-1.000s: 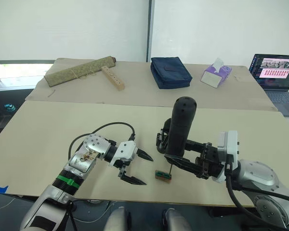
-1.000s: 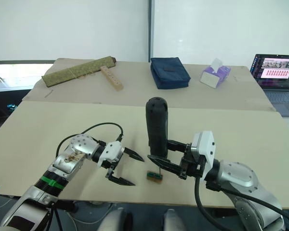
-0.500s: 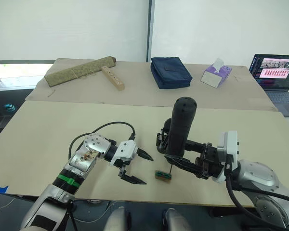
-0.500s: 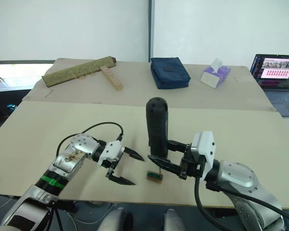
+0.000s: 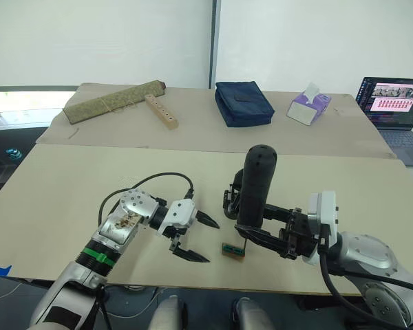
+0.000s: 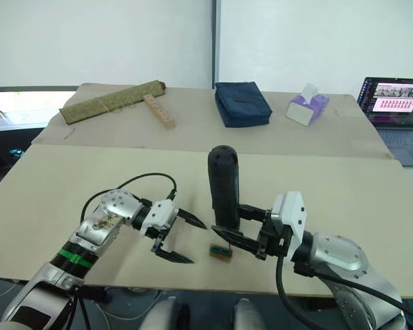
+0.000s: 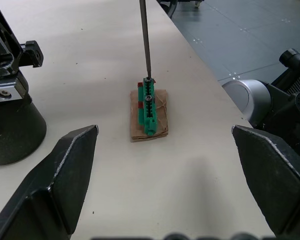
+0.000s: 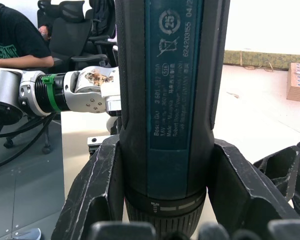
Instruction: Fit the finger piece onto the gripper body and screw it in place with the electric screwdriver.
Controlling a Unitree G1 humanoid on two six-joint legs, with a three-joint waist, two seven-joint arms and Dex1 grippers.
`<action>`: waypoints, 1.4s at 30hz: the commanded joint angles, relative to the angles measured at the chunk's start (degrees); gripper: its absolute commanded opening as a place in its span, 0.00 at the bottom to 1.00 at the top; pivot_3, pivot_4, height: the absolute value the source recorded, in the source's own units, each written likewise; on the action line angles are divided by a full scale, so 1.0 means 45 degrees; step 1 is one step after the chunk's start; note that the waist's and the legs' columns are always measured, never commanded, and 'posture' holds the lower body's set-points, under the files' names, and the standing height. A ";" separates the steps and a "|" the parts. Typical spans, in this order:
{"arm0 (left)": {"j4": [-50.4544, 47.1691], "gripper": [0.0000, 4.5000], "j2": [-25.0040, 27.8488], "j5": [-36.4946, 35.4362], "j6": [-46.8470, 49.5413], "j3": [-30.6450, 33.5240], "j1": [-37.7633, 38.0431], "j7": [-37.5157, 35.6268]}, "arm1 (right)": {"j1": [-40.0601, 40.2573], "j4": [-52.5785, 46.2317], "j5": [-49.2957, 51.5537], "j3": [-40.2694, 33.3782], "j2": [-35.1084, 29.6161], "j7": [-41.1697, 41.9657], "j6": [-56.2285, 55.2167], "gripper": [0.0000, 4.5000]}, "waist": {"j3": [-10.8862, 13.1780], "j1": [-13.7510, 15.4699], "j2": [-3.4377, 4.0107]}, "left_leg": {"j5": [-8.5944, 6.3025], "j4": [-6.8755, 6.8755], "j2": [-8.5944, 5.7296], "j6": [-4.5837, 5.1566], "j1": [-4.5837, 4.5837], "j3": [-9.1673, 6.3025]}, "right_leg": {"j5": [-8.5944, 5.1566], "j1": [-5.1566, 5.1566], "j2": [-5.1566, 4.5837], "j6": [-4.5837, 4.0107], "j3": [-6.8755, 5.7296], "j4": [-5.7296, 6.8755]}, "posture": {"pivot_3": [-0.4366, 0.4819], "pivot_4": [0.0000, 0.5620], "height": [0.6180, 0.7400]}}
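A matte beige table (image 5: 69, 185) stands before white walls. Near its front edge, the right gripper (image 6: 242, 237) clamps its jaws around the smooth black electric screwdriver (image 6: 224, 187), upright, its thin metal bit on a small green-and-brown block (image 7: 149, 112). The left gripper (image 5: 195, 239) hovers beside, jaws wide.

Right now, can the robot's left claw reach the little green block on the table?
Probably yes. The left gripper is open and holds nothing, and the green block lies straight ahead between its fingers on bare table. Only the electric screwdriver's thin bit stands on the block's far end, held by the right gripper.
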 commanded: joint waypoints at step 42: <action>-0.0364 1.00 -0.0037 -0.0107 -0.0031 0.0151 -0.0179 0.0011 | -0.0045 -0.0359 0.0008 -0.0168 0.0036 0.0135 -0.0367 0.42 | 0.0000 0.0004 0.0000 | 0.0000 0.0000 0.0001 0.0000 0.0000 0.0000 | 0.0000 0.0001 0.0000 0.0000 -0.0001 0.0000 | 0.48 0.27 0.99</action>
